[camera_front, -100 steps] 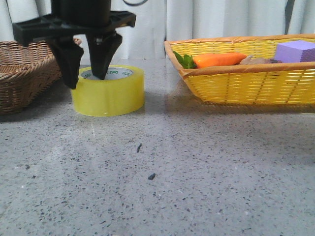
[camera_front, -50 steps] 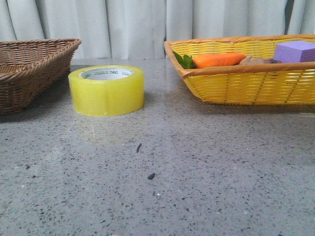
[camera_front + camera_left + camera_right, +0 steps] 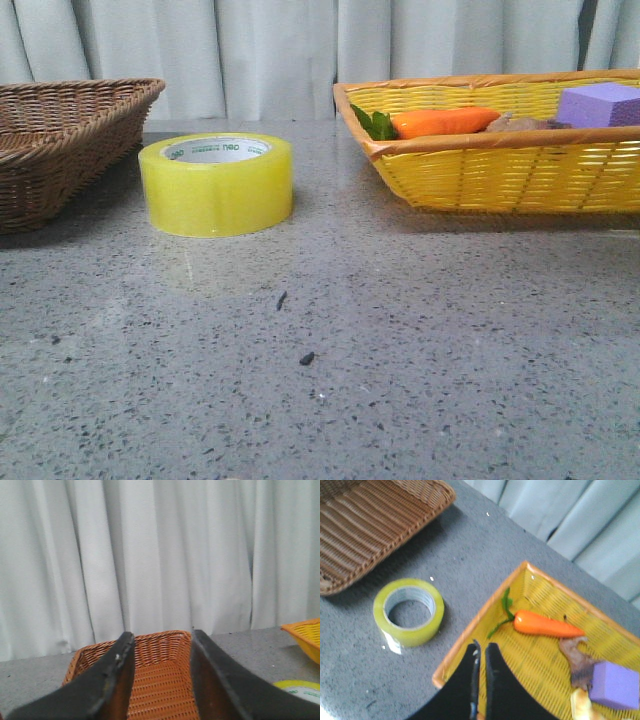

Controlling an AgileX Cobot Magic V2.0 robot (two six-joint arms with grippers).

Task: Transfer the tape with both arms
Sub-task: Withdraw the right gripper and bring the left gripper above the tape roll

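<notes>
The yellow tape roll [image 3: 217,185] lies flat on the grey table, left of centre, with nothing touching it. It also shows in the right wrist view [image 3: 410,636], and its edge shows in the left wrist view [image 3: 300,690]. My left gripper [image 3: 161,637] is open and empty, raised, with the brown basket seen between its fingers. My right gripper [image 3: 481,647] is shut and empty, high above the near-left rim of the yellow basket. Neither gripper shows in the front view.
A brown wicker basket [image 3: 60,140] stands left of the tape. A yellow basket [image 3: 500,170] at the right holds a carrot [image 3: 445,122], a purple block [image 3: 600,103] and some brown scraps. White curtains hang behind the table.
A few seconds ago my left gripper stood over the tape with a finger inside its core. It has since lifted out of the front view, leaving the tape in place.
</notes>
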